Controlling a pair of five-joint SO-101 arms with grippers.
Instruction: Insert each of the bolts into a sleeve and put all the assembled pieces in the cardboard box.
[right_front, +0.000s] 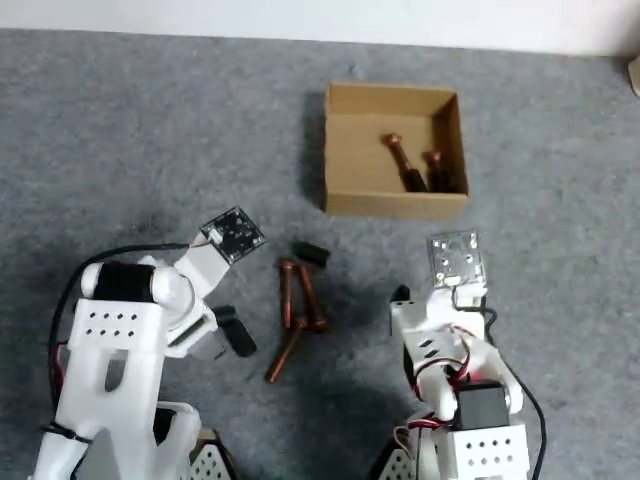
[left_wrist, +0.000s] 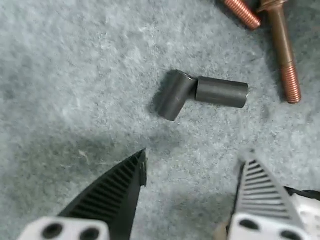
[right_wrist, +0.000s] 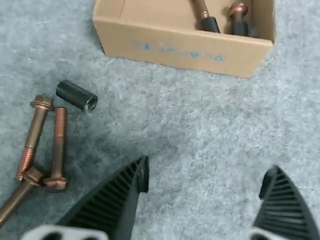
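1. The left claw (left_wrist: 196, 159) is part open and holds nothing; it hangs low over the grey counter (right_front: 150, 130).
2. Two black sleeves (left_wrist: 221, 92) lie just ahead of the left claw's tips. They touch end to end at an angle, and both lie on their sides.
3. Three copper bolts (right_front: 287, 295) lie loose on the counter, beyond the sleeves from the left claw and off to one side. None of them is in a sleeve.
4. The right claw (right_wrist: 209, 169) is spread wide and also empty, above bare counter.
5. The cardboard box (right_wrist: 185, 47) sits ahead of the right claw, well apart from it, with its open top up.
6. Two assembled pieces (right_front: 404, 166) lie inside the box, each a bolt with a dark sleeve on its shank, close beside one another.
7. From the right claw, the loose bolts and a sleeve lie ahead and off to its left, nearer than the box.
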